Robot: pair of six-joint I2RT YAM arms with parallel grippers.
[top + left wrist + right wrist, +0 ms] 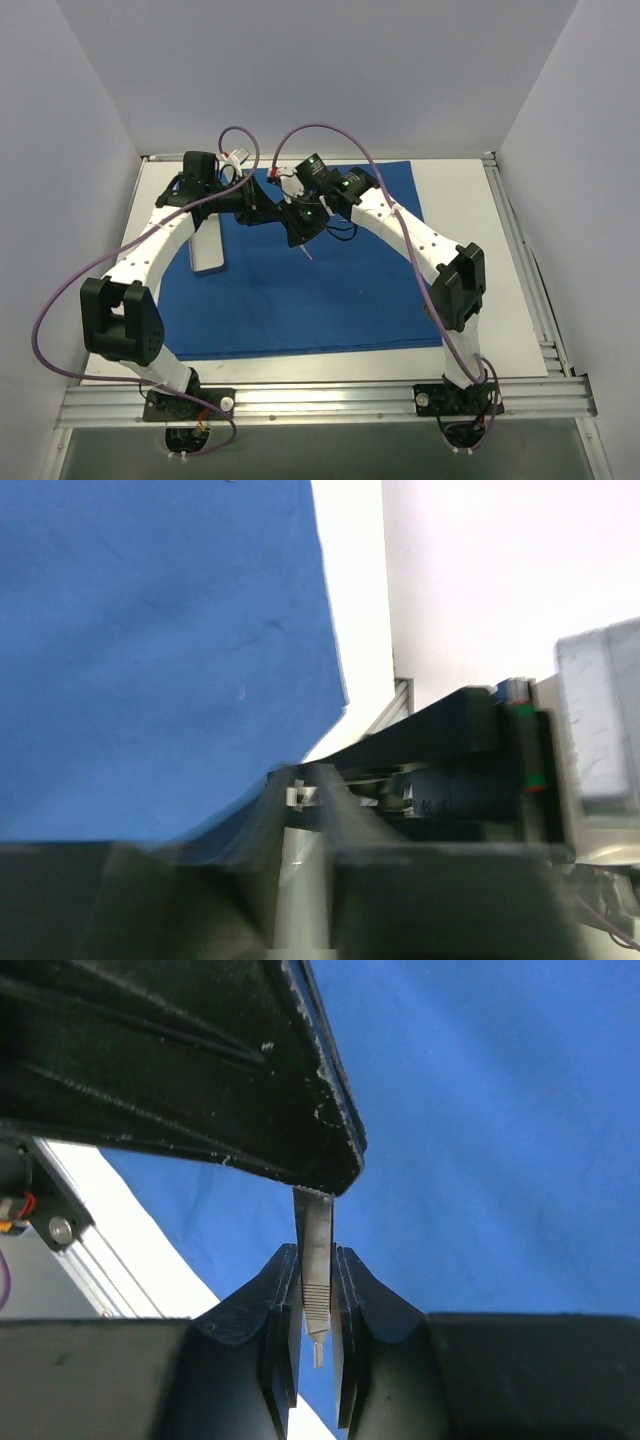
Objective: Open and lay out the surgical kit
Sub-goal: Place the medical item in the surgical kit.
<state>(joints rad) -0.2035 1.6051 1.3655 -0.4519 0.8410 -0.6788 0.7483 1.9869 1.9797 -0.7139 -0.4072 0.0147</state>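
The royal-blue cloth (300,300) lies spread flat as a large sheet; it also shows in the left wrist view (150,630) and the right wrist view (500,1110). The pale tray (207,248) rests on its left part. A thin metal instrument (306,254) hangs above the cloth's middle. My right gripper (300,232) (316,1256) is shut on its ribbed lower part (314,1222). My left gripper (268,206) (305,805) is letting go of its other end (300,880); that view is blurred. The left finger (200,1060) hides the instrument's top.
White table (470,200) shows around the cloth, with a metal rail (320,400) along the near edge and white walls on three sides. Purple cables (320,130) loop above both arms. The two wrists meet close together over the cloth's far half.
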